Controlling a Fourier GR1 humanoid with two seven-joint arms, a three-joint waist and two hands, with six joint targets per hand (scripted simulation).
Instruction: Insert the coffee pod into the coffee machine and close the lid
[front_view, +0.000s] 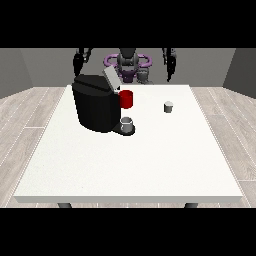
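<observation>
Coffee pod (168, 106) upright on the white table (125, 165), well apart from the coffee machine (95, 102), lid (111, 79) tilted open. Both hands raised off the table, holding nothing: hand at the view's right (170, 67), hand at the view's left (79, 62); finger state impossible to tell. Risks: tipping the pod, or brushing the red pod holder on the machine. Open room around the pod; near edge far.

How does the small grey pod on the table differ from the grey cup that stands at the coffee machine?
The coffee pod stands alone on the bare white table, towards the view's right; the grey cup sits on the base of the black coffee machine, under its spout. The coffee pod looks paler and a little smaller than the grey cup. Both are upright, and no hand touches either.
</observation>
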